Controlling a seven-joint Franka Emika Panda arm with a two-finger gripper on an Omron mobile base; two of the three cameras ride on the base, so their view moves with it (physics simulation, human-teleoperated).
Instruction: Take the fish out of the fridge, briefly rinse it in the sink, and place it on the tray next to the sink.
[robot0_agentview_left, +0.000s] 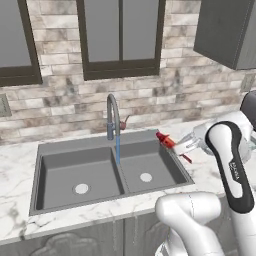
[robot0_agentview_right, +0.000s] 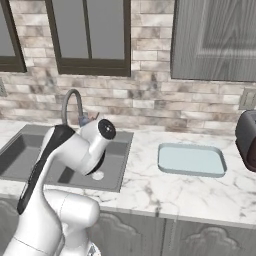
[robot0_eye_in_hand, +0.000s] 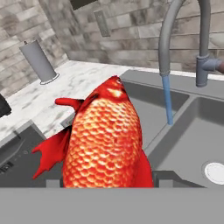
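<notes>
My gripper (robot0_agentview_left: 176, 146) is shut on the red fish (robot0_agentview_left: 166, 140), holding it over the right rim of the dark grey sink (robot0_agentview_left: 75, 143). In the hand view the scaly fish (robot0_eye_in_hand: 105, 140) stands large between my fingertips (robot0_eye_in_hand: 168, 178), with the gripper (robot0_eye_in_hand: 105, 181) at its lower end. A blue stream of water (robot0_agentview_left: 118, 147) runs from the curved faucet (robot0_agentview_left: 113, 117) into the sink, to the left of the fish and apart from it. The pale bluish tray (robot0_agentview_right: 190, 160) lies on the counter right of the sink (robot0_agentview_right: 20, 150). The fridge is out of view.
A brick wall with dark-framed windows backs the marble counter (robot0_agentview_left: 15, 165). A grey wall cabinet (robot0_agentview_left: 225, 30) hangs at the upper right. A dark rounded appliance (robot0_agentview_right: 247, 140) stands right of the tray. A grey cylinder (robot0_eye_in_hand: 38, 61) stands on the counter.
</notes>
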